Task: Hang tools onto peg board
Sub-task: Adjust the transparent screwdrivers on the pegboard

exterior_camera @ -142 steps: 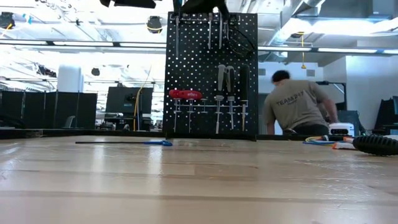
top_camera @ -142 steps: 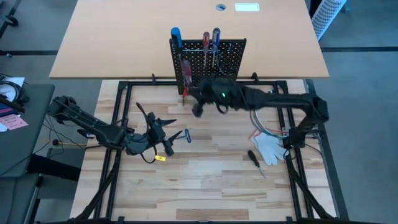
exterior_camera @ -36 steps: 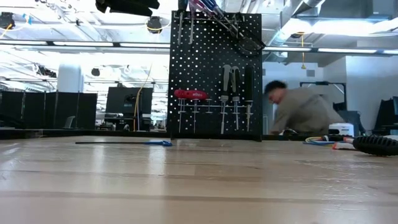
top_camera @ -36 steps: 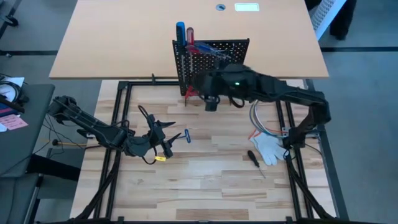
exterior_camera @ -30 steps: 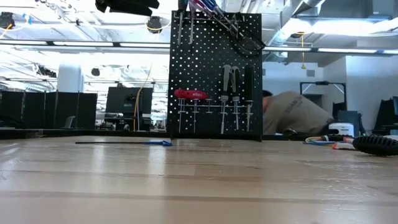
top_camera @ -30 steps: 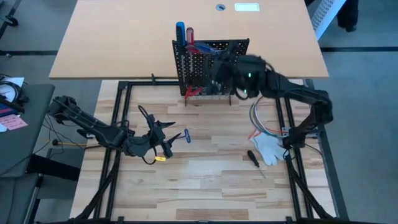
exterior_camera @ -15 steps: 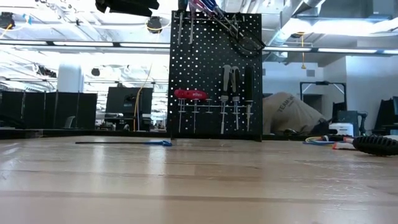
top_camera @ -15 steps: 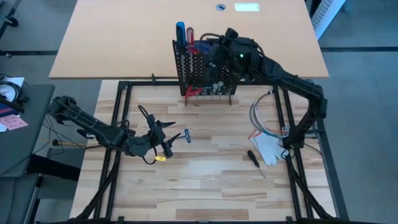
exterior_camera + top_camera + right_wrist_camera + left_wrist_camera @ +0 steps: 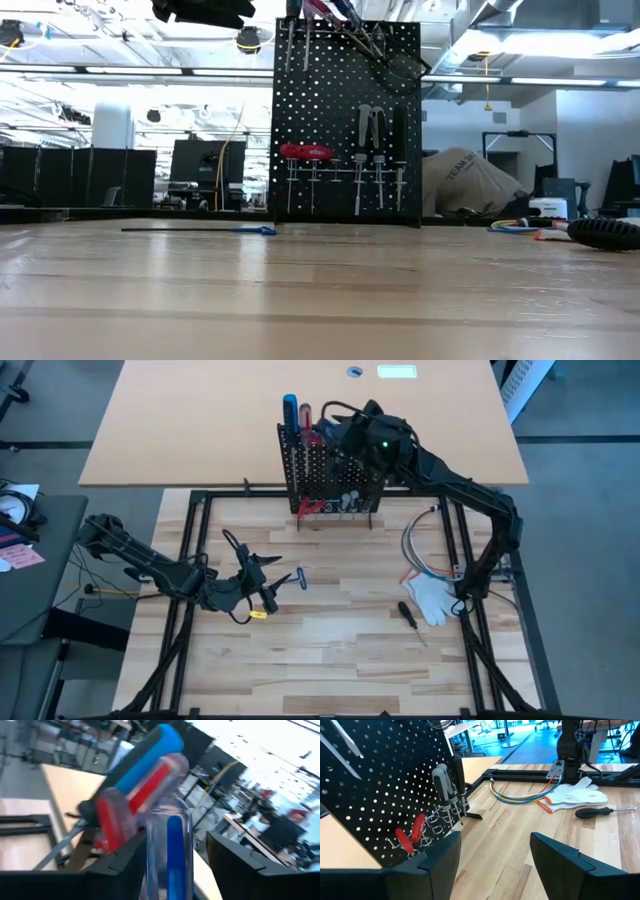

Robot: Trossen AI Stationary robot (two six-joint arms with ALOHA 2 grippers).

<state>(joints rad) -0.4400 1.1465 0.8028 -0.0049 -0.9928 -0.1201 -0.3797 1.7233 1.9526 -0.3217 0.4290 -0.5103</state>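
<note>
The black peg board (image 9: 335, 465) stands upright at the table's far edge. Red pliers (image 9: 305, 152) and dark-handled screwdrivers (image 9: 378, 130) hang from its lower hooks. Four screwdrivers stick up at its top: one blue-handled (image 9: 150, 755), two clear-and-red (image 9: 145, 790) and one clear with a blue core (image 9: 170, 840). My right gripper (image 9: 172, 865) is level at the board's top, open, with its fingers on either side of the blue-cored handle. My left gripper (image 9: 495, 865) hovers open with nothing in it over the table's left half. A slim blue-handled tool (image 9: 292, 578) lies flat beside it. My right gripper comes level at the clear, blue-cored handle (image 9: 172, 820). One finger (image 9: 125, 865) stands right beside it and the other (image 9: 235, 865) leaves a gap. Whether either touches the handle, I cannot tell.
A black-handled screwdriver (image 9: 410, 615) lies flat on the table's right side, next to a white glove (image 9: 432, 598) and a coiled cable (image 9: 425, 545). A small yellow tag is on my left gripper's cable. The table's near half is bare wood.
My right gripper has gone from in front of the peg board toward the table's far edge and a little right, up to the screwdriver handles at the board's top. The board and the hung tools have shifted slightly right.
</note>
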